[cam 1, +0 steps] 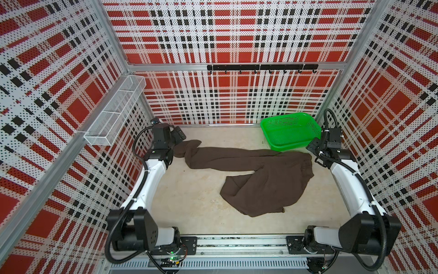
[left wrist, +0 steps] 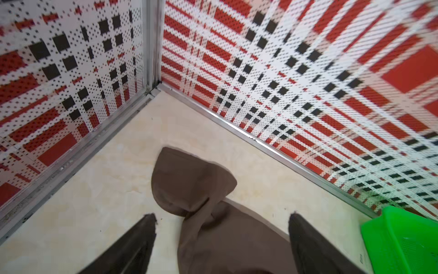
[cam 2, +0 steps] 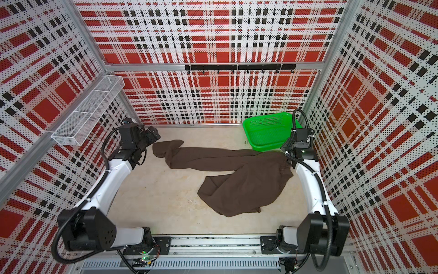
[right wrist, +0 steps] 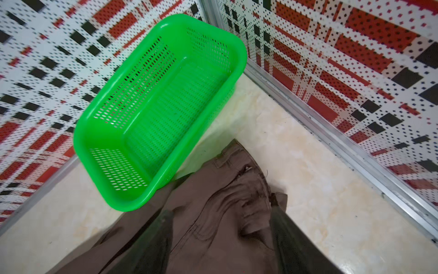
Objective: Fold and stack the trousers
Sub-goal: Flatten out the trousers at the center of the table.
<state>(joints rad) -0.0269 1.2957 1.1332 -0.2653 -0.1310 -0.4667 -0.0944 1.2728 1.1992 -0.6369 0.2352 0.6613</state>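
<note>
1. The trousers (cam 1: 260,180) — matte dark brown woven cloth, softly creased — sprawl over the middle and right of both top views, on the pale mottled tabletop (cam 1: 189,213).
2. One leg runs as a long flat band toward centre left, its end twisted into a rounded flap. The other leg bends toward the lower centre as a rumpled wedge.
3. The seamed, puckered waistband lies bunched at centre right, just beside the green basket (cam 1: 288,147), a rounded rectangle of perforated glossy plastic.
4. The left gripper (left wrist: 222,215) has dark tapered fingers spread wide, straddling the twisted leg end and clamping nothing.
5. The right gripper's jaws stand apart over the waistband.
</note>
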